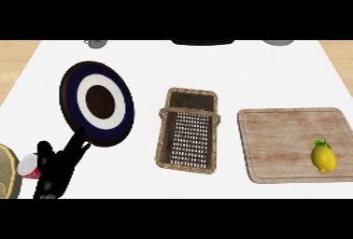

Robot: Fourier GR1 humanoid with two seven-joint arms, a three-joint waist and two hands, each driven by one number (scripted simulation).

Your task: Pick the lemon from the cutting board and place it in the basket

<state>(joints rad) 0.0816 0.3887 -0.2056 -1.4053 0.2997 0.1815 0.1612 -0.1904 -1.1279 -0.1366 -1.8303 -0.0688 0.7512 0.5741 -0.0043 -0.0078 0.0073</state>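
Down at the bottom left, a black hand (56,170) rests with its fingers spread and pointing up, holding a blue and white plate by its lower edge. Just beside it sit a red can (29,166) and a tan thing at the edge. On the white counter (262,74), a wooden board (289,140) lies at the right. Left of it is the basket (187,133), then the blue and white plate (96,102). Near the board's right edge lies the yellow lemon (323,157). No other hand shows.
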